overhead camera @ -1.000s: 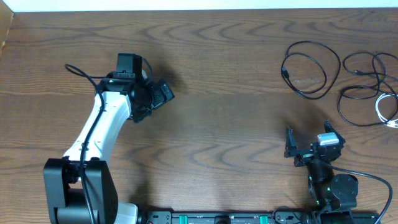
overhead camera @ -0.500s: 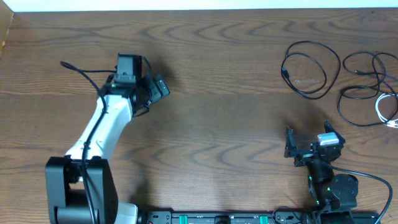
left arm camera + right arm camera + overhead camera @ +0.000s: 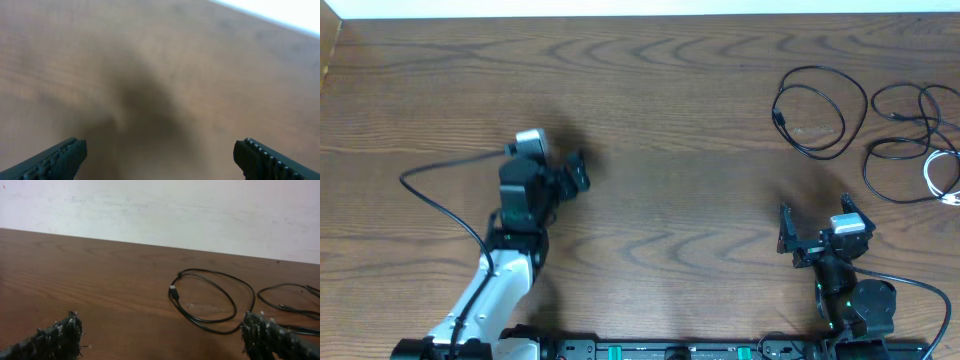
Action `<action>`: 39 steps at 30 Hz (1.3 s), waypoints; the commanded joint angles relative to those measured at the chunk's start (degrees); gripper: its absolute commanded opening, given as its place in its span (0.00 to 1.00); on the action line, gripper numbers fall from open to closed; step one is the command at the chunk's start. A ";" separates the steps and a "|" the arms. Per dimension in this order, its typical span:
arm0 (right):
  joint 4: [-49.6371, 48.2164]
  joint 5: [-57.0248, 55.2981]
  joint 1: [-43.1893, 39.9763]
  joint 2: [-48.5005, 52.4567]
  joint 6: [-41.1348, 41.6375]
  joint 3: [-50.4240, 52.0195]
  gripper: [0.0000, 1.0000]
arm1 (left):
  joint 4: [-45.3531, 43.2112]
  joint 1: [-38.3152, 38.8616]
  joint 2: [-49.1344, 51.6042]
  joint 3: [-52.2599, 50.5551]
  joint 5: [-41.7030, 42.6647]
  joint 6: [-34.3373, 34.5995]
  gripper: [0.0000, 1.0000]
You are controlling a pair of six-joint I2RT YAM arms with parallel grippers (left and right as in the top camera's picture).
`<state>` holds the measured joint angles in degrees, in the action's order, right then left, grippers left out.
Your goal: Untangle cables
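Nearest us, by the front edge of the table, the right gripper stood with its jaws spread wide and nothing between them (its wrist camera showed black cables on the wood beyond the gap). A little farther in, on the left side, the left gripper was likewise released and empty over plain wood, its own wrist view too blurred for more. The cables lay well apart from it, at the far right of the table beyond the right gripper. First came a looped black cable lying on its own, plug end toward the left. To its right was a second black cable in overlapping loops, with a white cable lying among them at the table's right edge. Neither gripper touched any cord.
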<state>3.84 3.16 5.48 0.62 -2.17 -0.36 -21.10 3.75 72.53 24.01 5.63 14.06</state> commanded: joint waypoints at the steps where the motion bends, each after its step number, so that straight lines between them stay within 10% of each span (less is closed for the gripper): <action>1: 0.24 -0.17 -0.28 -0.31 0.44 0.04 0.99 | -1.33 -0.15 -0.11 -4.15 -1.01 -2.03 1.00; 17: 0.24 -0.17 -0.28 -0.31 0.44 0.04 0.99 | -11.15 -0.15 -10.16 -24.06 -1.64 -1.99 1.00; 28: 0.26 -0.17 -0.28 -0.31 0.44 0.04 0.99 | 8.20 -0.15 -26.14 -23.80 -3.78 -3.23 1.00; 39: 0.26 -0.17 -0.28 -0.31 0.44 0.04 0.99 | 25.33 -0.15 -64.26 -23.78 -4.85 -10.71 1.00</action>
<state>3.86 3.01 5.48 0.62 -2.09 -0.36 1.41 3.75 16.80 0.84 2.61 7.18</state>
